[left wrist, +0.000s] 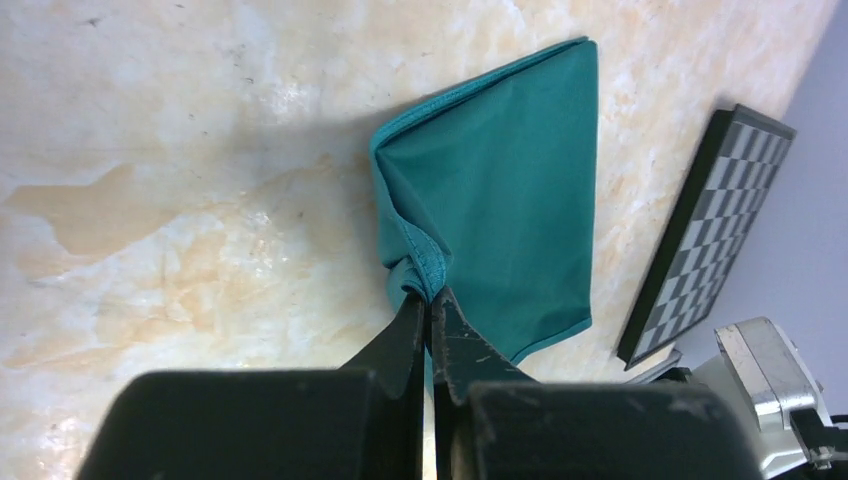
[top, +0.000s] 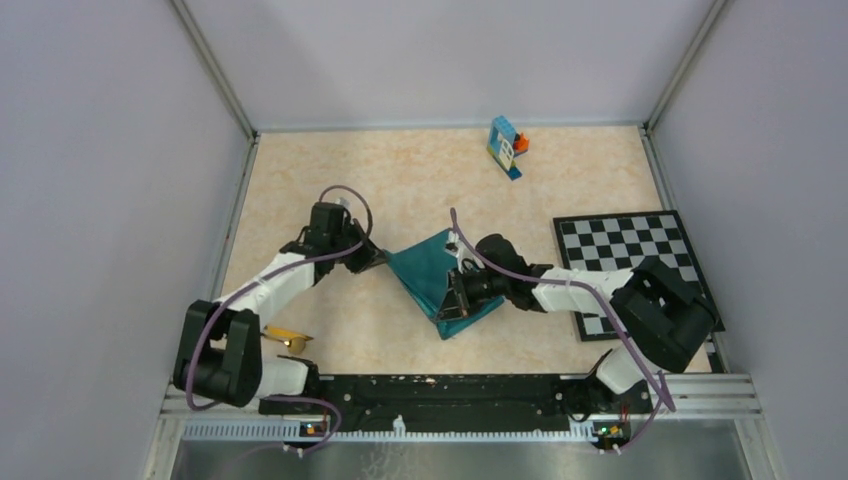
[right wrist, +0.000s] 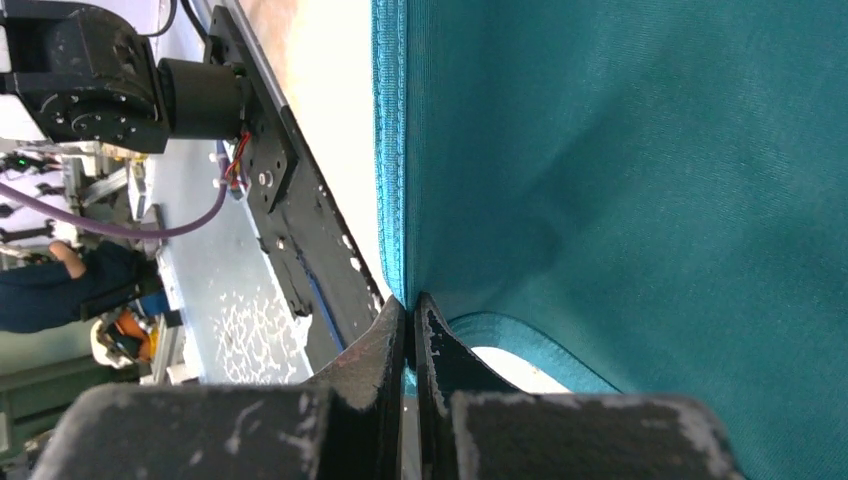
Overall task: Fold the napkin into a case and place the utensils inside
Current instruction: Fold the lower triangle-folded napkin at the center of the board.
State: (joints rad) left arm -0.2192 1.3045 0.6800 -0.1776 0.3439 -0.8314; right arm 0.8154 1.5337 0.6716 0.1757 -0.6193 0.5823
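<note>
The teal-green napkin (top: pixel 432 272) lies partly folded at the table's middle, held up between both arms. My left gripper (top: pixel 372 258) is shut on its left corner; in the left wrist view the bunched hem (left wrist: pixel 425 268) is pinched at the gripper's tips (left wrist: pixel 430 305). My right gripper (top: pixel 458 296) is shut on the napkin's near left edge; the right wrist view shows the cloth (right wrist: pixel 640 170) clamped between the gripper's tips (right wrist: pixel 411 308). The golden-yellow utensils (top: pixel 285 337) lie on the table near the left arm's base.
A black-and-white checkerboard mat (top: pixel 628 262) lies at the right, also seen in the left wrist view (left wrist: pixel 710 225). Blue-orange toy blocks (top: pixel 508 146) stand at the back. Walls close off three sides; a black rail (top: pixel 440 392) runs along the near edge.
</note>
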